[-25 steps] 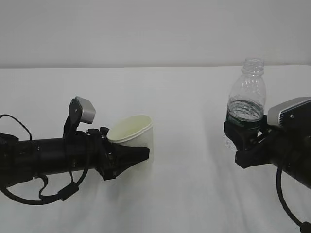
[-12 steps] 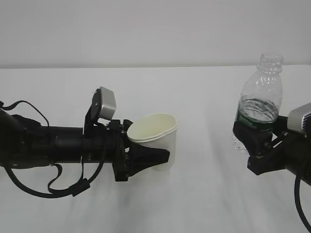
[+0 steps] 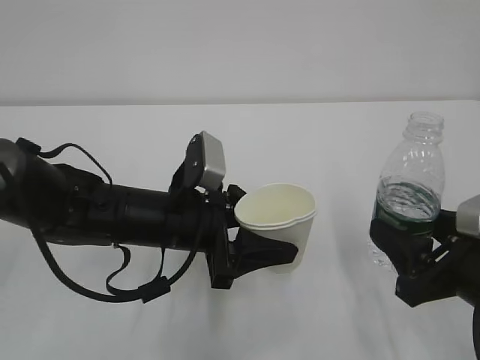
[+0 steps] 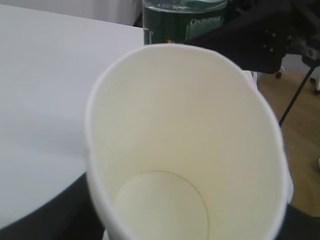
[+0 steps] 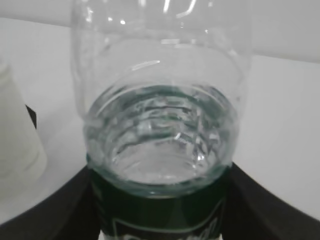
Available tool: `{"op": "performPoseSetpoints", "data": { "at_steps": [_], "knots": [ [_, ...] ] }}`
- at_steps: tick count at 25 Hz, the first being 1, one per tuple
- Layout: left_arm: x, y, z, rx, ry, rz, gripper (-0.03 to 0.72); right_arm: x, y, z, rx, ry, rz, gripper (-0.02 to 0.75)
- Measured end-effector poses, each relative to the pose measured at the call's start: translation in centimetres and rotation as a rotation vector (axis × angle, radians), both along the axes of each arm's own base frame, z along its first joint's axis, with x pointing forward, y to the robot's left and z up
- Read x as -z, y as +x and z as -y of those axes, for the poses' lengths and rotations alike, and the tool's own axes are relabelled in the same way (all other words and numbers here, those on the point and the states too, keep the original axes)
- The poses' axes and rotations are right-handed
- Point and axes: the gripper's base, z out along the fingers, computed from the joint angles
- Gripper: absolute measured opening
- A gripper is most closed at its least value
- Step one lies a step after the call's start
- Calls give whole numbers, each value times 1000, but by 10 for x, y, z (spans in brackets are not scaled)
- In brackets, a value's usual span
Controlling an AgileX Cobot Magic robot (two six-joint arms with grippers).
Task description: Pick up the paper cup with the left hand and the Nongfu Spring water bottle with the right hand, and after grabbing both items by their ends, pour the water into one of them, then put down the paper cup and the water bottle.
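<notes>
While the left hand (image 3: 262, 251) holds the paper cup (image 3: 281, 229) (upright), the Nongfu Spring water bottle (image 3: 409, 191) stands well apart.

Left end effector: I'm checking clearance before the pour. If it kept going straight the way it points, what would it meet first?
Probably the Nongfu Spring water bottle held by the right end effector; the left end effector, carrying the paper cup, points toward it. Depth is uncertain.

Bare table (image 3: 341, 161) lies open between paper cup (image 3: 279, 225) and bottle (image 3: 409, 191).
</notes>
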Motion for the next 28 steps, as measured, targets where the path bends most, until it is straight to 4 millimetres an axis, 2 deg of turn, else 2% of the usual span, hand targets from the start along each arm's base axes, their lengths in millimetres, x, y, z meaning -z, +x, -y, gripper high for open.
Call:
{"op": "performPoseSetpoints", "data": {
  "at_steps": [5,14,28],
  "knots": [
    [-1,-4,11,40,29,7,456,-2,-10,3,1,1,3,463],
    [1,-13,21,70,53,-4,456,-25,-25,7,7,56,111,463],
    [1,-15,22,80,56,-12,456,-32,-18,14,111,73,142,462]
  ]
}}
